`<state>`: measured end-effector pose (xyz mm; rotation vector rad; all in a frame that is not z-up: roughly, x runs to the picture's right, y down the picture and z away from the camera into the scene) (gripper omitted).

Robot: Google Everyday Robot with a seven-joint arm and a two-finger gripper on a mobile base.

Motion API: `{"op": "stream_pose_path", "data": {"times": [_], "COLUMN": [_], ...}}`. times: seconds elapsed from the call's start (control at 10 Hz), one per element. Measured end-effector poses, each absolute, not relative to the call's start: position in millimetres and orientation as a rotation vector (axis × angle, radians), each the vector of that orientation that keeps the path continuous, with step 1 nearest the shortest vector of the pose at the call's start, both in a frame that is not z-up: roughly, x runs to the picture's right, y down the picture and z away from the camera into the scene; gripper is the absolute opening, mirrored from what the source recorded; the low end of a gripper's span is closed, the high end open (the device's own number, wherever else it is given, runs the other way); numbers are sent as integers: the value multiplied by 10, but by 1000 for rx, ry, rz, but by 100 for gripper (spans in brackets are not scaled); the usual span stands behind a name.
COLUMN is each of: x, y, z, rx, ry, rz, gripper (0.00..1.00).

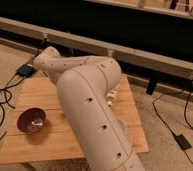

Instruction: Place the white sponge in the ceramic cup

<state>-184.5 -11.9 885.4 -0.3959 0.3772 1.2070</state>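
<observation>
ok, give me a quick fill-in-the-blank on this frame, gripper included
1. The purple bowl sits on a ___ table.
2. The bowl lies in the picture's ___ half.
3. The gripper is out of view, past the far end of the robot's ___, near the table's far left corner.
Missing: wooden; left; arm.

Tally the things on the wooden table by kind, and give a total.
Purple bowl: 1
White bottle, partly behind the arm: 1
Ceramic cup, mostly behind the arm: 1
White sponge: 0 showing
Total: 3 seen
The gripper is out of sight, blocked by the arm.
</observation>
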Motion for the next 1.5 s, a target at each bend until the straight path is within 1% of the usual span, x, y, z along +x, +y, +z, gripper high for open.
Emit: {"op": "stream_pose_path", "data": {"times": [0.2,0.5,1.0,1.5], "x": [-1732,-1455,-946,-485], "y": [-115,-43,178,414], "z": [8626,8178,7531,7115], "rx": [-407,-422,-416,-371], "ry": [356,329,313,340], "rz": [1260,1366,1551,1683], "gripper": [0,0,0,0]}}
